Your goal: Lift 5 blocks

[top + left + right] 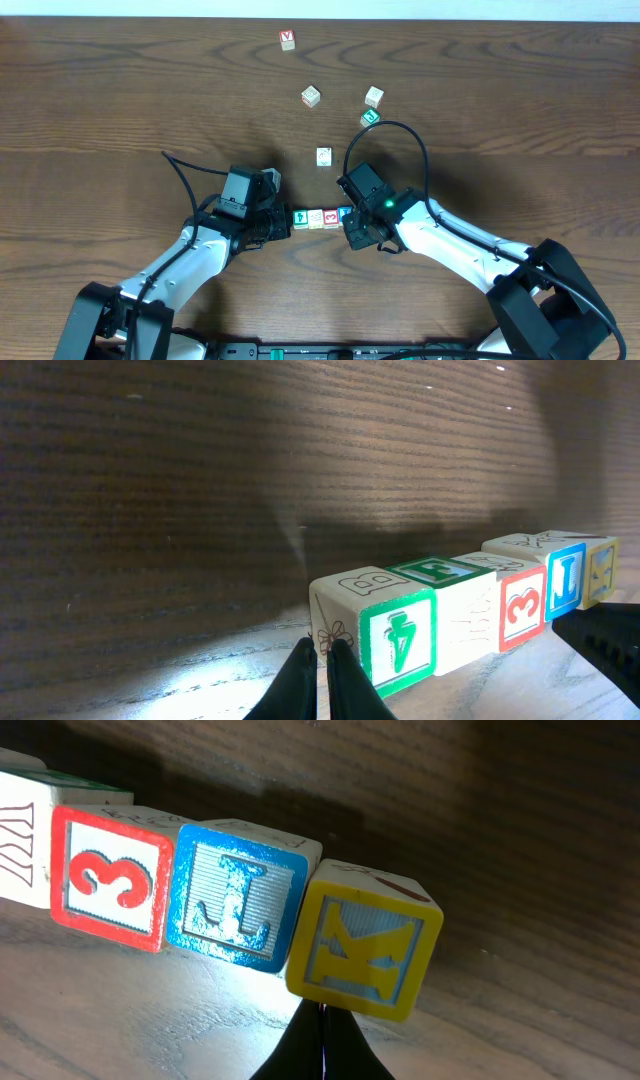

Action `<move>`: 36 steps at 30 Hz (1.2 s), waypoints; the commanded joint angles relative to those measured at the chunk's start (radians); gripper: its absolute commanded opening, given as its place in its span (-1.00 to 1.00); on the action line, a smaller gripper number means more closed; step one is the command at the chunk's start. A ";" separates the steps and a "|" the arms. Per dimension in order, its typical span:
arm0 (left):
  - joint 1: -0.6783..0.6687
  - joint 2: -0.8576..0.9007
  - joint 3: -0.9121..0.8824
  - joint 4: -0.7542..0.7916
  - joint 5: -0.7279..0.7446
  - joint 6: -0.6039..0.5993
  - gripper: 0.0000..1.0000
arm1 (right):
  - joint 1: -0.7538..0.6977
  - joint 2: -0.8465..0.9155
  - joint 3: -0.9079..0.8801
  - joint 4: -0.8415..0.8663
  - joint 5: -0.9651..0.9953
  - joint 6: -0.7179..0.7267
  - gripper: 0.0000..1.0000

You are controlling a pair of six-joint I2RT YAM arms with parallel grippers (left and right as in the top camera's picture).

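Observation:
Five blocks form one tight row between my two grippers. In the left wrist view the order runs green (pixel 397 640), plain cream (pixel 466 622), red "3" (pixel 522 608), blue (pixel 563 580), yellow (pixel 601 570). My left gripper (pixel 322 650) is shut, with its tips against the outer end face of the green block. The right wrist view shows the red "3" (pixel 110 875), the blue "J" (pixel 240 905) and a slightly tilted yellow "K" (pixel 365 945). My right gripper (pixel 322 1010) is shut, with its tips against the yellow block. From overhead the row (pixel 322 217) spans the gap between the left gripper (pixel 288 220) and the right gripper (pixel 352 222). I cannot tell whether the row is off the table.
Loose cubes lie farther back on the wooden table: one with a red "V" (pixel 288 39), two pale ones (pixel 311 96) (pixel 374 96), a green one (pixel 370 117) and another pale one (pixel 324 156) just behind the row. A black cable (pixel 400 130) arcs above the right arm.

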 commanded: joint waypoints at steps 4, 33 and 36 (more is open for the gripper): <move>0.003 -0.003 -0.004 -0.004 0.006 0.002 -0.85 | 0.003 0.006 -0.003 0.007 0.020 -0.016 -0.98; 0.003 -0.003 -0.004 -0.004 0.006 0.002 -0.85 | -0.056 0.006 -0.004 -0.057 0.223 0.035 -0.98; 0.003 -0.003 -0.004 -0.004 0.006 0.002 -0.85 | -0.069 0.006 -0.004 -0.005 0.161 -0.011 -0.98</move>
